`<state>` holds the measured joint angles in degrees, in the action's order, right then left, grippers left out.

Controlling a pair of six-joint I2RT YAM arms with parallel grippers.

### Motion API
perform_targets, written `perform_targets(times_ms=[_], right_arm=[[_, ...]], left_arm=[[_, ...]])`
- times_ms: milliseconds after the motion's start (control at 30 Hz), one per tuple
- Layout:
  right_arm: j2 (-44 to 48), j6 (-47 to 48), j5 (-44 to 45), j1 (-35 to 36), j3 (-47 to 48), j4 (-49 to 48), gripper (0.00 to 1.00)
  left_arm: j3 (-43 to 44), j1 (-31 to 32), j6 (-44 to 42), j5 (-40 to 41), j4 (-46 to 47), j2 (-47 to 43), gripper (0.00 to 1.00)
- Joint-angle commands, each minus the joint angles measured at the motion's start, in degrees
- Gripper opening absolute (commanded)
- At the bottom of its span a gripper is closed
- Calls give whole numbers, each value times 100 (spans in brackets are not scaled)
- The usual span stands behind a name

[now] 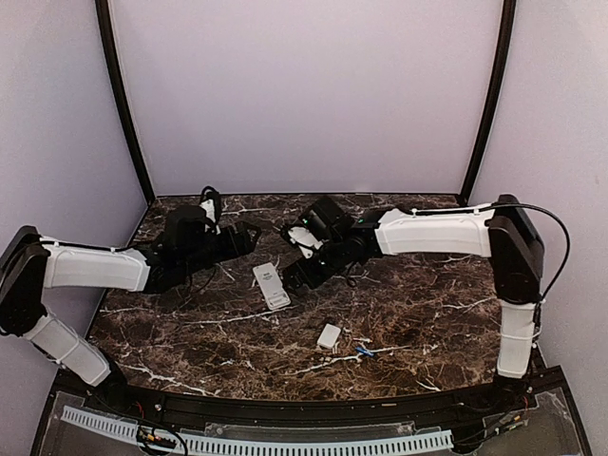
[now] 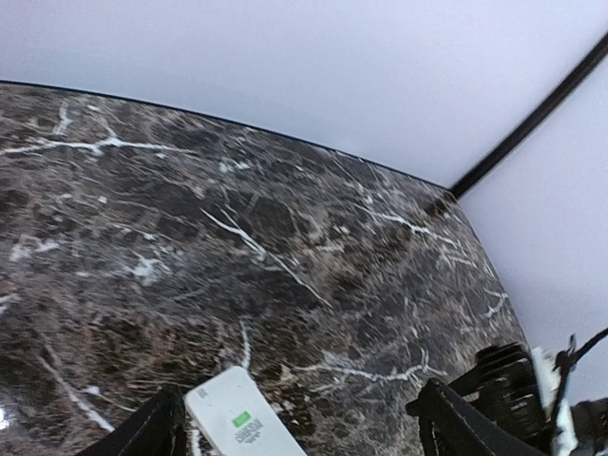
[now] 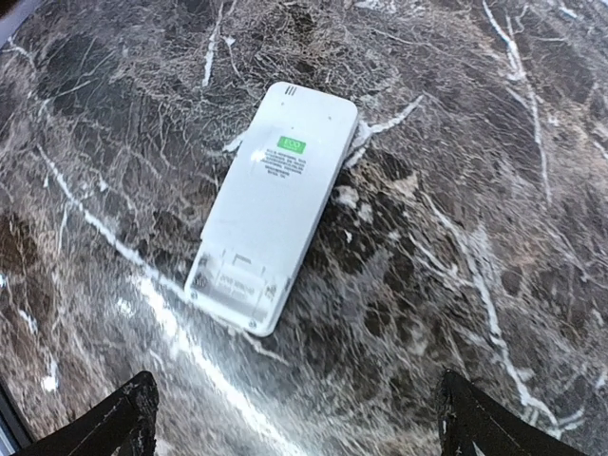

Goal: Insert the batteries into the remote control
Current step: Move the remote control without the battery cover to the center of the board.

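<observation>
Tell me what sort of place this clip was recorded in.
Probably an enclosed robot test cell: plain lilac backdrop panels wall in a dark marble-patterned table, with the left arm and right arm mounted at its near edge.

White remote control point(image 3: 271, 204) with green sticker point(image 3: 291, 145) on dark brown, white-veined marble table point(image 3: 456, 190).
</observation>
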<state>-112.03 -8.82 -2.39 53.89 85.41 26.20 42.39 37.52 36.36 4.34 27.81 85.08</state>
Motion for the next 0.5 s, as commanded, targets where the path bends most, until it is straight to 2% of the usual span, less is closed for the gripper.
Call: perform_targets(times_ms=[0,167,400,467], right_arm=[[-1085,-757,287,208,1187,329,98],[-2266,-766,576,254,2760,997,98],[-3338,-591,656,307,3957,1648,98],[-3474,-474,681,369,4095,1785,95]], left_arm=[[148,-104,-247,1475,-1235,-750,85],[101,-235,-429,1850,-1936,-1480,87],[3,-350,-618,1865,-2125,-1931,88],[-16,-362,-644,1857,-2129,-1971,88]])
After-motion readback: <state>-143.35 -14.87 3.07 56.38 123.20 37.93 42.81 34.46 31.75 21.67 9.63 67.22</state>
